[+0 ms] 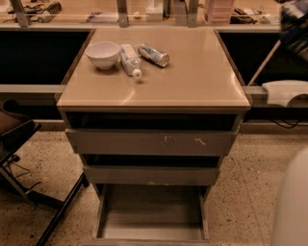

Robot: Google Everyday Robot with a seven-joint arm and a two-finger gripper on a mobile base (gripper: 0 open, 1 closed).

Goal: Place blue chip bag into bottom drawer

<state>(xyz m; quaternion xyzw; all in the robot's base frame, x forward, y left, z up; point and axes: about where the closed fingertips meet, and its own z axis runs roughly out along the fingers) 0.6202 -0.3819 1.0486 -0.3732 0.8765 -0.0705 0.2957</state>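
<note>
I see the blue chip bag (293, 34) blurred at 2 o'clock, off the desk's (192, 81) right edge. My gripper (297, 13) is lost in the same blur, so I cannot tell its grip. The open bottom drawer (151, 211) lies at 6 o'clock, well below-left.

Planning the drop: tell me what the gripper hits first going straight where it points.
Cannot tell. The gripper is out of view, likely past the upper right edge, where only a blurred chip bag shows; its heading is unreadable.

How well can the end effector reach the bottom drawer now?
Probably yes: the bottom drawer is pulled out, open from above. The end effector, at the upper right edge, must descend in front of the upper drawers.
</note>
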